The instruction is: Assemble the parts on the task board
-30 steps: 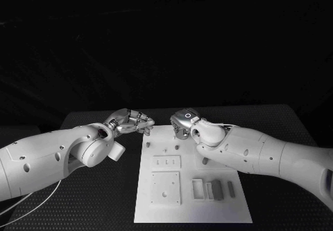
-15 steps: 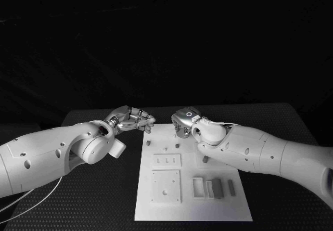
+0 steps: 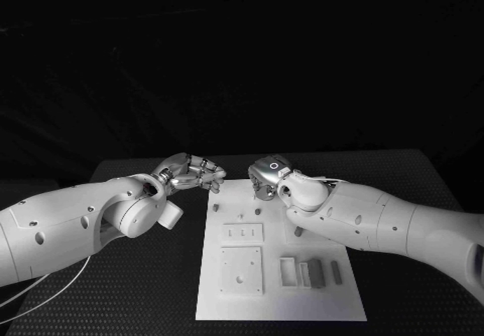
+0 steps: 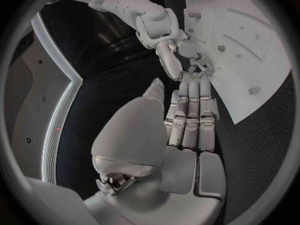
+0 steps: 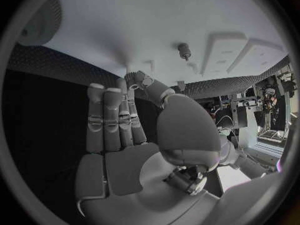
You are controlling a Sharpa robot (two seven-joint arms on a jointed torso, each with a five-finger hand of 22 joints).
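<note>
Left robot hand (image 3: 191,173) has not moved.

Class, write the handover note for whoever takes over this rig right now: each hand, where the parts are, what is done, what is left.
Left hand: at the far left corner of the task board, fingers curled in; whether it holds a part cannot be told.
Right hand: above the board's far edge, fingers curled in; whether it holds a part cannot be told.
Parts: grey bars lie in the near right area; small pegs stand near the far end.
Done: nothing clearly assembled.
Left: fit the loose parts.
</note>
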